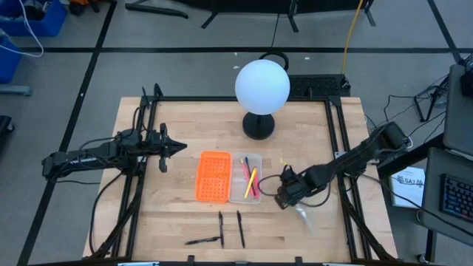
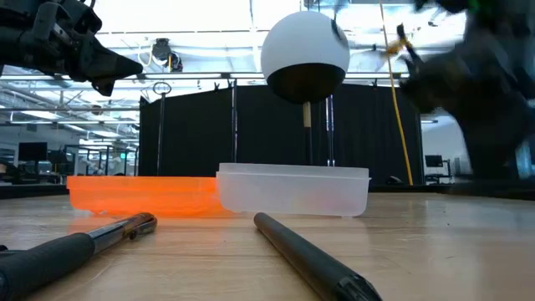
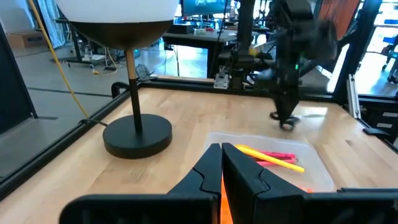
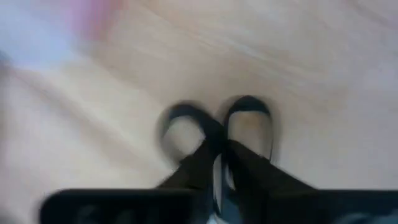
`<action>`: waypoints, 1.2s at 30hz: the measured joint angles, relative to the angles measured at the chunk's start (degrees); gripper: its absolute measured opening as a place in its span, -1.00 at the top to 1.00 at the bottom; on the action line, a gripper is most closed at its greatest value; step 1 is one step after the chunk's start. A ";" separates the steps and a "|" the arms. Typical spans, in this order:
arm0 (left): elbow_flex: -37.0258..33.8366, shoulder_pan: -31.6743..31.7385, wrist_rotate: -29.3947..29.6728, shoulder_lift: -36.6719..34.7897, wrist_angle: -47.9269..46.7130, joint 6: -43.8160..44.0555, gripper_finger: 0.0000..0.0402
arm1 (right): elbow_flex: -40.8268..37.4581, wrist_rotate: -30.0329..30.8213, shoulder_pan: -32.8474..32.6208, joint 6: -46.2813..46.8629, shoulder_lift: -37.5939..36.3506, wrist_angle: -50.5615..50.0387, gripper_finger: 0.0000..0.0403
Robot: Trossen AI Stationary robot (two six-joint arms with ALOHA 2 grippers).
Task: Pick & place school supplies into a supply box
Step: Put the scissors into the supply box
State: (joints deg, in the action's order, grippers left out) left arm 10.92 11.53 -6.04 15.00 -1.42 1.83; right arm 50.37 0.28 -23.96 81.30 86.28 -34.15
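Observation:
The supply box (image 1: 246,178) is a clear tray in the middle of the table. A pink pen (image 1: 245,171) and a yellow pencil (image 1: 252,182) lie in it; the left wrist view shows the same pink pen (image 3: 283,156) and yellow pencil (image 3: 268,157). My right gripper (image 1: 284,195) hovers just right of the box, shut on the small black-handled scissors (image 4: 214,127). My left gripper (image 1: 174,148) waits shut above the table's left half, and its shut fingers (image 3: 221,163) touch nothing. Three black pens (image 1: 220,224) (image 1: 240,228) (image 1: 203,240) lie flat near the near edge. My right gripper pinches the scissors between its two fingers just behind the handle loops (image 4: 249,118). Both black loops stick out past the fingertips. The fingers come from above, pointing down, so the loops (image 3: 284,122) hang below them close over the table. I cannot tell whether they touch the wood.
An orange perforated rectangle (image 1: 212,176) lies against the box's left side. A lamp with a white globe (image 1: 261,86) stands on a black base (image 1: 259,125) at the far middle. Black rails (image 1: 336,140) run along the table's left and right sides.

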 joint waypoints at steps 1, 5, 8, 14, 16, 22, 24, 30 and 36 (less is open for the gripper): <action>0.00 0.00 -0.01 0.00 -0.05 0.00 0.89 | 0.12 1.02 0.02 0.72 -1.47 0.19 0.90; 0.00 0.00 0.00 -0.02 -0.05 -0.02 0.89 | -0.05 4.23 -0.09 2.07 -5.62 0.39 0.99; 0.00 0.00 -0.02 0.00 -0.04 -0.04 0.89 | 0.15 7.80 -0.02 2.08 -8.52 3.61 0.98; 0.00 0.00 0.02 0.00 0.25 -1.16 0.89 | 0.13 11.72 1.08 1.15 -11.54 9.40 0.99; 0.00 0.00 0.00 0.00 0.46 -1.27 0.89 | 0.13 11.84 2.16 0.69 -11.60 13.38 0.99; 0.00 0.00 0.00 -0.01 1.62 -1.29 0.89 | 0.84 11.30 7.52 0.04 -10.40 20.97 0.99; 0.00 0.00 0.01 0.00 1.68 -1.31 0.89 | 2.05 8.65 10.27 -0.80 -9.36 19.99 0.99; 0.00 0.00 0.04 -0.02 1.65 -2.98 0.89 | 10.36 0.49 18.02 -5.51 -3.35 15.40 0.99; 0.00 0.00 0.09 0.00 1.63 -3.17 0.89 | 19.94 -4.71 23.61 -8.70 5.63 11.20 0.99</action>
State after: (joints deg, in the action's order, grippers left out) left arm 10.92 11.53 -5.96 15.00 0.21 -1.35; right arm 70.31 -4.43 -0.35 72.60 91.91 -22.96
